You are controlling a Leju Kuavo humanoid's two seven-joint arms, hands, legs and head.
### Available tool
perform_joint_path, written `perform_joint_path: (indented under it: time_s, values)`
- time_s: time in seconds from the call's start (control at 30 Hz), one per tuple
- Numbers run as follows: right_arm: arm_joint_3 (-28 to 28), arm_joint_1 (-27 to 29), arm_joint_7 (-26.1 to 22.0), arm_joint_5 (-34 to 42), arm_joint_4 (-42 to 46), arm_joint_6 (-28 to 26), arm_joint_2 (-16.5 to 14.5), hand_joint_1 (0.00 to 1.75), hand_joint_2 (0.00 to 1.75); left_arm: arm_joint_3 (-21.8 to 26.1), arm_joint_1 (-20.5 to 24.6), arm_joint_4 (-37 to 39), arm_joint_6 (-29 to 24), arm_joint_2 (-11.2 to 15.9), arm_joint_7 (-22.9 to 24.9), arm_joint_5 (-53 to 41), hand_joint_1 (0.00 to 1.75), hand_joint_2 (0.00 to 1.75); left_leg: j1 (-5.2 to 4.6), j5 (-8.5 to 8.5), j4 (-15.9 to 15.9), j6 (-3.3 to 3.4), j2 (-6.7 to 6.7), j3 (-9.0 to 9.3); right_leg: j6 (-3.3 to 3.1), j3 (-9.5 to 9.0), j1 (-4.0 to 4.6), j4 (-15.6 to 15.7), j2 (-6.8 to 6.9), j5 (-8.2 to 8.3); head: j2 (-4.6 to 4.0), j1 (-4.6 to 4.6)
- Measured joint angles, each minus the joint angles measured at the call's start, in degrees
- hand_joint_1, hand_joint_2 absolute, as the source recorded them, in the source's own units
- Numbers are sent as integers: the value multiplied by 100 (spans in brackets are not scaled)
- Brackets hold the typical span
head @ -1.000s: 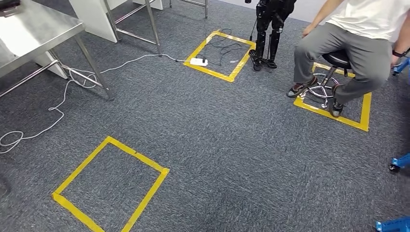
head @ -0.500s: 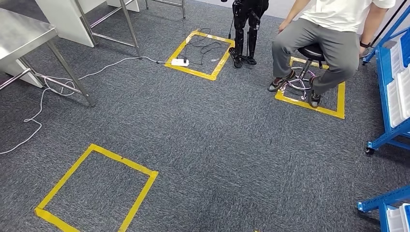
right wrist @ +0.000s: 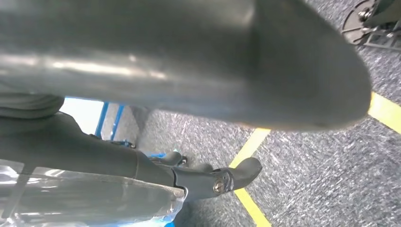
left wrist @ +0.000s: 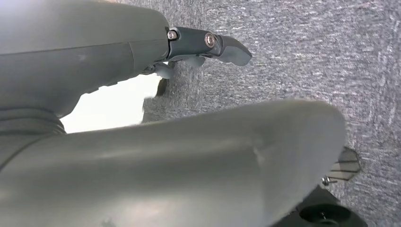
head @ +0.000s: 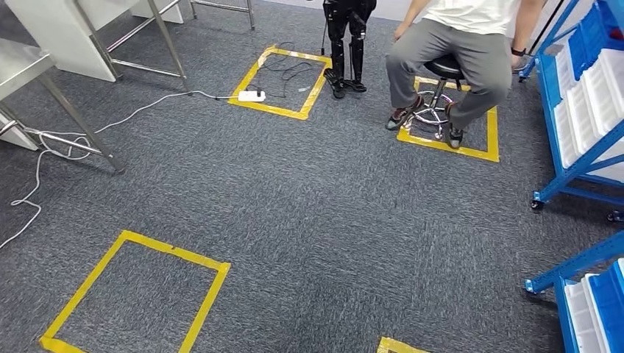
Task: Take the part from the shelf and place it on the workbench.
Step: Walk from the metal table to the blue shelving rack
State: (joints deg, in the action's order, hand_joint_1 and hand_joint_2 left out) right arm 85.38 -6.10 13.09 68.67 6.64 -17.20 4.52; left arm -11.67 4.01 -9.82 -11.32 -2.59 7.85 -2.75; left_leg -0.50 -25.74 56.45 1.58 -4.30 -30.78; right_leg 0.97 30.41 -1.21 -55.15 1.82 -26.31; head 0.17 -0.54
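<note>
Up close, the left hand [left wrist: 142, 142] is seen hanging over grey carpet [head: 331, 220]. One dark finger [left wrist: 213, 42] is stretched straight out, well apart from the thick thumb, and nothing is seen between them, so it looks spread and empty. The right hand [right wrist: 165, 71] also has a finger [right wrist: 227, 177] poking out over the carpet, and a clear glossy thing [right wrist: 85, 198] is lying against its underside. Whether that's actually being held can't be told, same for what it is.

On the floor nearest, a yellow tape square [head: 173, 250] is laid out. Off to the left, the steel workbench [head: 18, 62] is caught at its corner, with a white cable [head: 147, 109] running from under it to a power strip [head: 251, 95].

On the right, the blue shelf [head: 597, 33] is stacked with white trays [head: 570, 125] – the part itself can't be picked out, so its look isn't something that can be given here.

Farther back, a person [head: 449, 51] is sat on a stool [head: 441, 68], with a pair of black robot legs [head: 346, 44] just beside.
</note>
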Motion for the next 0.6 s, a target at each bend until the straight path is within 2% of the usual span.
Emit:
perform_joint_path:
  time_s: [0.03,0.07,0.13,0.17,0.2,0.23,0.27,0.3,0.33,0.37,0.4,0.43,0.5,0.57,0.6]
  values:
    - [0,4,0,3,0,0,-3,0,0,-1,0,-1,0,2,0,-10,0,0,23,-65,72,-34,41,-22,-34,-1,-17,6,-40,15,0,-4]
    - [0,5,0,7,0,0,-7,0,0,-2,-2,-1,0,3,0,-19,0,0,45,-202,248,-71,124,-91,-75,-13,-38,11,-76,36,0,-11]
    - [1,5,1,17,0,0,-9,0,0,-3,-8,1,0,4,4,-30,0,0,84,-630,939,-133,328,-381,-129,-7,-45,13,-147,67,0,-24]
    - [1,8,1,21,0,0,-8,0,0,-4,-14,1,0,3,6,-32,0,0,100,-824,1350,-151,379,-562,-141,5,-36,11,-186,75,0,-23]
    - [2,13,3,22,0,0,-7,0,0,-4,-19,1,0,4,9,-34,0,0,111,-922,1650,-161,397,-698,-145,11,-26,10,-230,78,0,-21]
    - [2,19,6,22,0,0,-7,0,0,-4,-24,1,0,4,11,-35,0,0,119,-897,1743,-162,401,-741,-144,11,-18,6,-278,78,0,-21]
    - [2,23,9,22,0,0,-9,0,0,-4,-27,1,0,5,13,-36,0,0,126,-758,1602,-156,409,-674,-143,4,-15,2,-329,78,0,-21]
    - [2,25,13,20,0,0,-11,0,0,-4,-28,1,0,8,14,-36,0,0,133,-540,1257,-144,441,-508,-142,-8,-13,-1,-379,77,0,-22]
    - [2,22,14,14,0,0,-16,0,0,-4,-29,2,0,10,15,-38,0,0,143,-324,829,-129,528,-306,-139,-16,-11,-5,-426,78,0,-21]
    - [3,15,15,6,0,0,-21,0,0,-4,-31,2,0,13,15,-39,0,0,148,-177,459,-114,612,-135,-127,-10,8,-14,-470,78,0,-20]
    - [3,8,16,-1,0,0,-26,0,0,-5,-31,3,0,16,15,-41,0,0,147,-97,221,-101,680,-31,-105,9,21,-22,-508,85,0,-18]
    - [4,4,16,-7,0,0,-28,0,0,-5,-29,3,0,18,15,-43,0,0,136,-82,115,-83,717,6,-75,38,32,-26,-542,96,0,-17]
    - [4,9,19,-10,0,0,-30,0,0,-7,-25,3,0,19,18,-44,0,0,103,-65,85,-26,652,-5,5,91,31,-16,-599,128,0,-16]
    - [4,17,23,-11,0,0,-26,0,0,-7,-19,3,-1,16,21,-46,0,0,98,-1,13,65,569,-4,38,192,30,-152,-521,55,0,-8]
    - [5,15,27,-12,0,1,-23,0,0,-8,-15,3,-2,16,21,-51,0,0,97,29,-20,103,524,-8,22,318,33,-384,-446,-67,0,0]
